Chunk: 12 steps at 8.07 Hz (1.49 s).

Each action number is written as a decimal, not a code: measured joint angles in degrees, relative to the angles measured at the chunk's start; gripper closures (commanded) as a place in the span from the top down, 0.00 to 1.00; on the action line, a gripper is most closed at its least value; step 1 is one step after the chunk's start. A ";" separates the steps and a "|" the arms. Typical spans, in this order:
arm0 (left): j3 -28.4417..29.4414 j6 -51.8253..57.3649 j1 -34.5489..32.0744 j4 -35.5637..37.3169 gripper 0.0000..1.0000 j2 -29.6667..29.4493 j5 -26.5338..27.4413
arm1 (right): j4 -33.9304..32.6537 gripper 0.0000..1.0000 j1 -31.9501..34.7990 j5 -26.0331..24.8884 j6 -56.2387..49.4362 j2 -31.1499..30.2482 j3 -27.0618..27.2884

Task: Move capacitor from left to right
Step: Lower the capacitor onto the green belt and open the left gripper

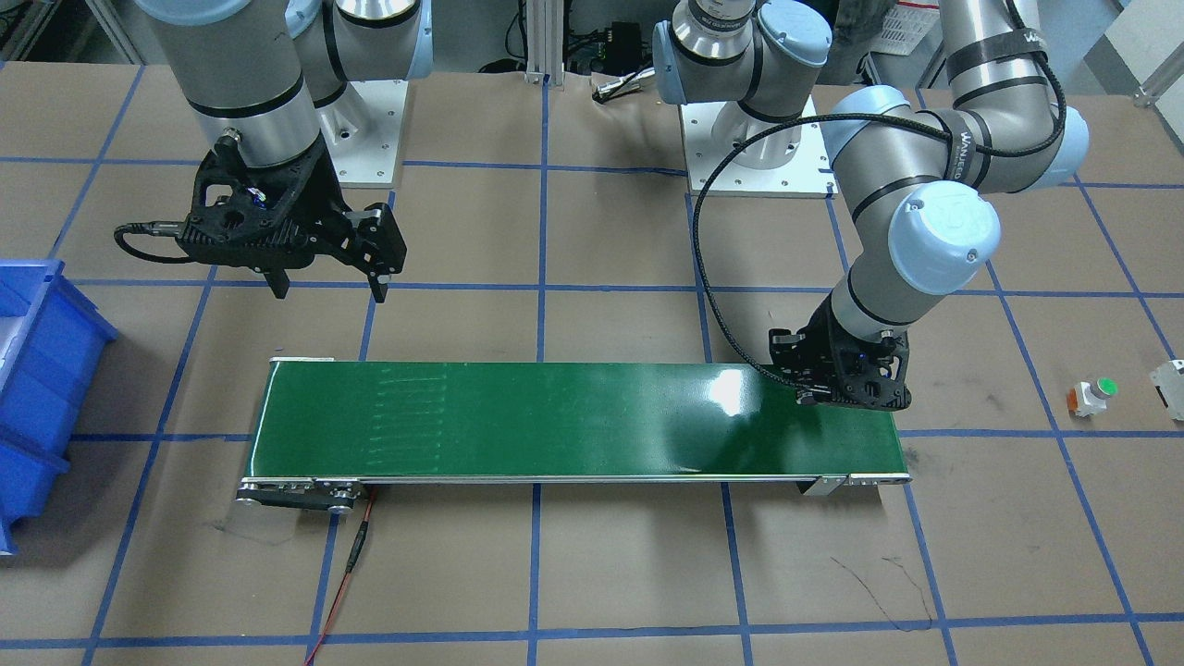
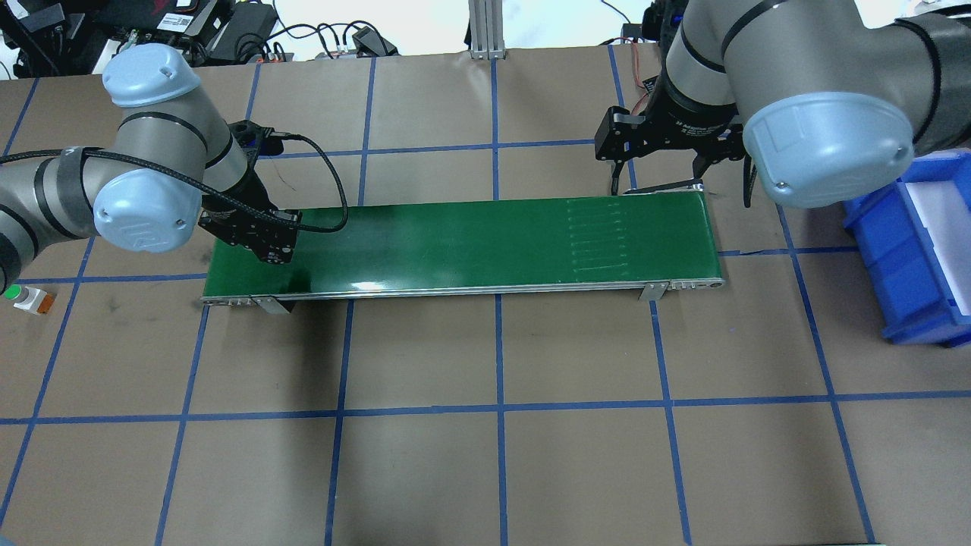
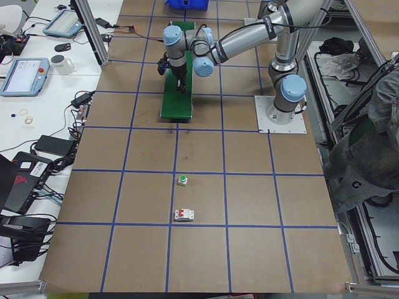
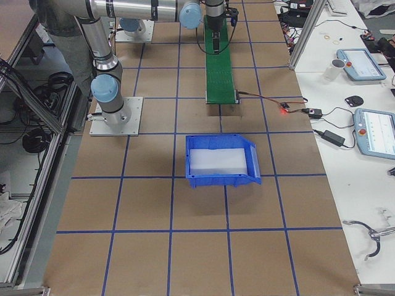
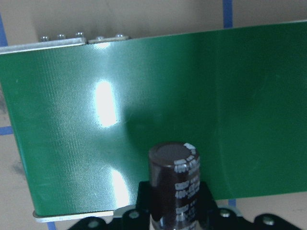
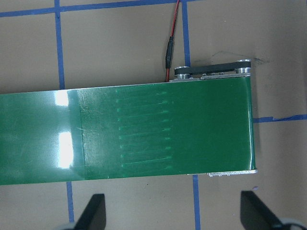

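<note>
The capacitor (image 5: 173, 182), a dark cylinder with pale grey markings, stands upright in my left gripper (image 5: 173, 211), which is shut on it. The left gripper (image 1: 837, 396) hangs over the left end of the green conveyor belt (image 1: 555, 421), close above its surface; it also shows in the overhead view (image 2: 265, 246). From outside, the gripper hides the capacitor. My right gripper (image 1: 328, 282) is open and empty, high above the belt's right end (image 6: 144, 134); its two fingertips (image 6: 93, 213) stand wide apart.
A blue bin (image 2: 910, 250) stands on the table beyond the belt's right end. A green-capped button (image 1: 1091, 396) and a white boxy component (image 1: 1167, 381) lie on the table past the belt's left end. A red cable (image 1: 347, 573) runs from the belt's right end.
</note>
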 measured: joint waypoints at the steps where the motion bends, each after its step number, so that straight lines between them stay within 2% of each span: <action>1: -0.31 -0.30 0.00 0.01 0.00 -0.24 0.09 | 0.02 1.00 -0.01 0.00 0.00 0.00 0.00; 6: -0.57 -0.73 0.00 0.62 0.02 -2.88 0.05 | -0.01 1.00 -0.02 0.00 0.00 0.00 0.00; 7: -0.54 -0.82 0.00 0.77 0.75 -3.34 0.06 | -0.01 1.00 -0.02 0.00 0.00 0.00 0.00; 8: -0.53 -0.86 0.01 0.83 1.00 -3.61 0.02 | -0.01 1.00 -0.02 0.00 0.00 0.00 0.00; 12: -0.28 -0.68 0.09 2.23 1.00 -2.83 0.21 | 0.02 1.00 -0.02 0.00 0.00 0.00 0.00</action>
